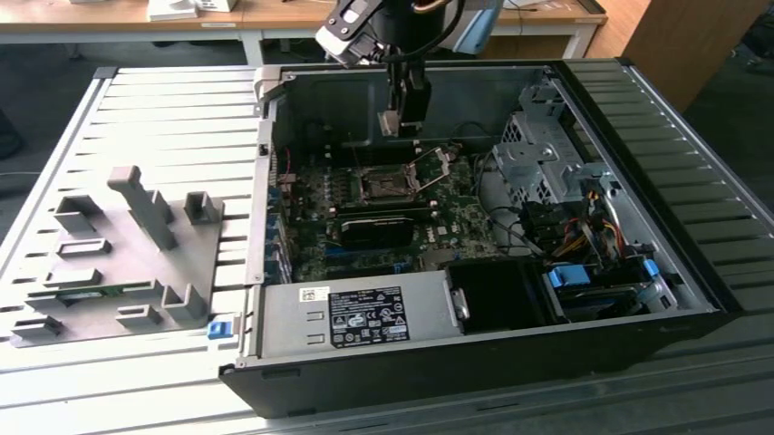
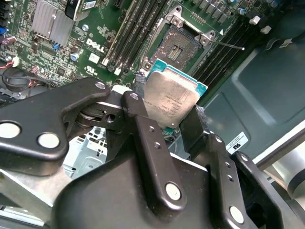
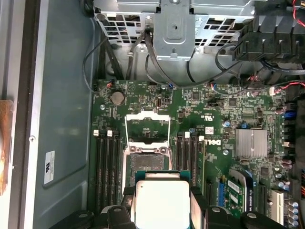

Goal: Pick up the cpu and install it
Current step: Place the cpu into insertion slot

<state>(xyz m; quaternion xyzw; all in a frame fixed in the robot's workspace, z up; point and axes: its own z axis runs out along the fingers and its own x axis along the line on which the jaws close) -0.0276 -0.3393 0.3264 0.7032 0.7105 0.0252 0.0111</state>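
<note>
— Exterior view first: what is the arm doing?
— It's hanging over the open computer case [image 1: 484, 358], and the gripper [image 1: 403, 122] is reaching down inside, just above the motherboard [image 1: 362, 240] and near the socket [image 1: 384, 186]. The grey holder plate [image 1: 121, 263] is lying on the slatted table [image 1: 158, 109], well apart, toward the exterior view's left.
— And in the second wrist view?
— The black fingers [image 2: 143, 129] are clamping the cpu [image 2: 172, 98] by two opposite edges, its silvery top facing the camera. It's hovering clear of the board. Beyond it the socket [image 2: 183, 45] is standing uncovered, and its thin lever [image 2: 228, 44] is sticking out to one side.
— Is the first wrist view telling the same story?
— Yes. The cpu [image 3: 162, 202] is sitting gripped between the fingers [image 3: 198, 207], just beside the socket [image 3: 145, 160] and not yet in it. The hinged frame [image 3: 147, 126] is lying flipped open, and memory slots [image 3: 106, 162] are running along both sides of the socket
</note>
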